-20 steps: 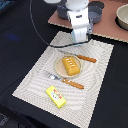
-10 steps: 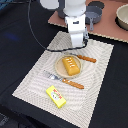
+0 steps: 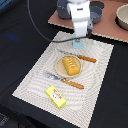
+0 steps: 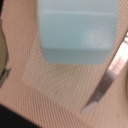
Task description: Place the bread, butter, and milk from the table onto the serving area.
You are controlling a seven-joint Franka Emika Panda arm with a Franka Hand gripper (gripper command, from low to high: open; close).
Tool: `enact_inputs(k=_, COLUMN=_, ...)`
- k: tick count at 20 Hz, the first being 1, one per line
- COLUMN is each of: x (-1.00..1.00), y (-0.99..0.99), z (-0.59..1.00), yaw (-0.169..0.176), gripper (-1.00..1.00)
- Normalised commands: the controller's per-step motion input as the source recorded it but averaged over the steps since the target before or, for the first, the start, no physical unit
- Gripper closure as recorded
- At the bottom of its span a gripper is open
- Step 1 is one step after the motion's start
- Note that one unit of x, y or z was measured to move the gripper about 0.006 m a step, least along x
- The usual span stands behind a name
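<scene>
So here's where we're at: the bread [image 3: 71, 65] is sitting on the round tan plate [image 3: 60, 69] in the middle of the serving area [image 3: 37, 82], and the butter [image 3: 56, 96] is lying flat on the mat too, on the near side past the fork [image 3: 50, 76]. That's two of three sorted, as far as we can judge.

The milk [image 3: 78, 43] is the one in play. In the exterior view it's right under the arm at the far edge of the mat, just beyond the knife [image 3: 85, 58] and short of the pinkish-brown board [image 3: 111, 26]. Our pincer [image 3: 79, 39] has let go of the carton. In the wrist view, the pale-blue body fills the frame right up against the camera, with striped mat below and a knife blade [image 4: 111, 76] off to one side.

We can't tell whether the carton's base is touching the mat. Placement makes sense to us though: that far strip is bare mat, so the carton lands clear of the plate and cutlery. Next call is probably to back away from the carton, watching that blade nearby so it doesn't tip.
</scene>
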Motion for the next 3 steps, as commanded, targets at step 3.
enact_inputs(k=3, x=0.26, y=0.22, z=0.99, yaw=0.074, gripper=-1.0)
